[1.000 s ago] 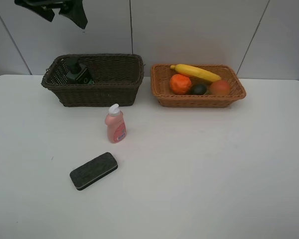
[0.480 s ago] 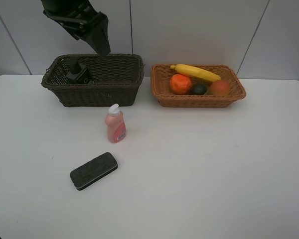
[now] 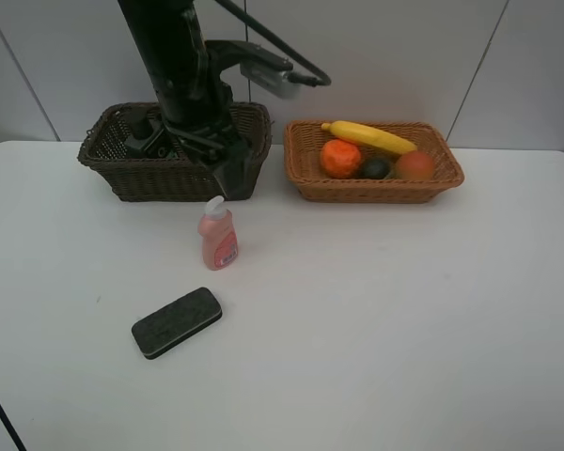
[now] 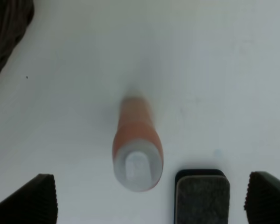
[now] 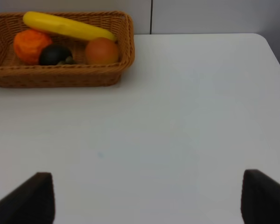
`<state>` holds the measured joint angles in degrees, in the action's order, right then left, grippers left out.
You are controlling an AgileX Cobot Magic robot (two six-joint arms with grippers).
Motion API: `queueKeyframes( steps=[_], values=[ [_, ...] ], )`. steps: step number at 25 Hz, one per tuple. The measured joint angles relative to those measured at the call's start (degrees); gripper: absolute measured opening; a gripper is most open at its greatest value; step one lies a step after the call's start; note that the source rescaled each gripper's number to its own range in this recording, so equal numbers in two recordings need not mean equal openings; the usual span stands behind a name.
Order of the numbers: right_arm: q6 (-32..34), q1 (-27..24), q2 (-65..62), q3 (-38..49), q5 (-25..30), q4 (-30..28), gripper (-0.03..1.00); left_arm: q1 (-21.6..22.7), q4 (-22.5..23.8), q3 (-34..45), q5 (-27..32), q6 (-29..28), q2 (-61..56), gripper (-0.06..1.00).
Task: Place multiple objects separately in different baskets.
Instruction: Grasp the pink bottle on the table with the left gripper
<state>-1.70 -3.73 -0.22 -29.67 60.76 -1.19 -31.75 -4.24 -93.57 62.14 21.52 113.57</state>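
Observation:
My left gripper [image 3: 227, 180] hangs open in front of the dark brown basket [image 3: 113, 174], just above the upright small pink bottle [image 3: 218, 235]. In the left wrist view the pink bottle [image 4: 137, 144] stands between the spread fingertips [image 4: 37, 201], with the black felt eraser [image 4: 203, 196] to its lower right. The eraser [image 3: 176, 322] lies flat on the table. A dark green pump bottle [image 3: 146, 137] sits in the dark basket. The light basket [image 3: 373, 191] holds the banana [image 3: 368, 136], orange [image 3: 340, 158], mangosteen [image 3: 375, 168] and red-orange fruit [image 3: 415, 165]. My right gripper [image 5: 144, 198] is open over bare table.
The white table [image 3: 404, 310] runs wide to the front and right of the baskets. A pale panelled wall stands close behind both baskets. The left arm's dark column [image 3: 174, 66] rises over the dark basket's right half. The right arm is outside the high view.
My left arm has swung down from the upper left, past the dark basket's back rim, to just above the pink bottle. Nothing on the table has moved.

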Motion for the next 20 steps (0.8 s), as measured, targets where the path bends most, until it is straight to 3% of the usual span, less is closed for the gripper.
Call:
queueKeyframes(
  steps=[20],
  values=[
    [0.0, 0.0, 0.0, 0.0, 0.0, 0.0, 1.0, -0.1, 0.0, 0.0, 0.5, 0.0, 12.4, 1.0]
  ],
)
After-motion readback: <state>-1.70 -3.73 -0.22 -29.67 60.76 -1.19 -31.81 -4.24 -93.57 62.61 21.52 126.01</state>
